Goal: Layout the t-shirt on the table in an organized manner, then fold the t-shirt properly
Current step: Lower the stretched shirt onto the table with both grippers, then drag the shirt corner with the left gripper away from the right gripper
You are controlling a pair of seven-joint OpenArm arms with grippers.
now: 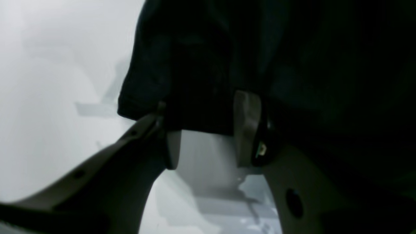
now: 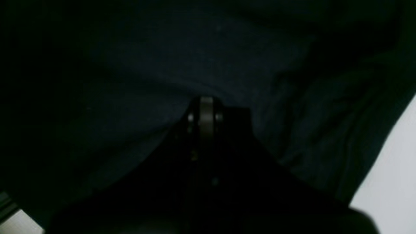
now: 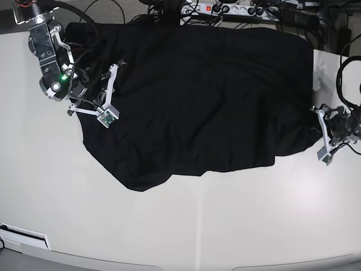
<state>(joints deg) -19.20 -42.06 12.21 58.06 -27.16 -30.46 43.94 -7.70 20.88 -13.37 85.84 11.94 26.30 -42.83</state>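
The black t-shirt (image 3: 203,101) lies spread over the far half of the white table (image 3: 169,226), its lower left part bunched to a point. My left gripper (image 3: 321,134) is at the shirt's right edge. In the left wrist view its fingers (image 1: 247,126) stand apart, open, with the edge of the t-shirt (image 1: 201,81) between them. My right gripper (image 3: 98,84) sits on the shirt's left edge. In the right wrist view my right gripper (image 2: 206,109) is shut, its tips against the dark t-shirt (image 2: 227,58); I cannot tell whether cloth is pinched.
A power strip (image 3: 225,8) and tangled cables run along the table's far edge. More cable (image 3: 342,73) loops beside the left arm. A white fitting (image 3: 22,234) sits at the near left edge. Bare table shows in both wrist views (image 1: 48,97) (image 2: 396,162).
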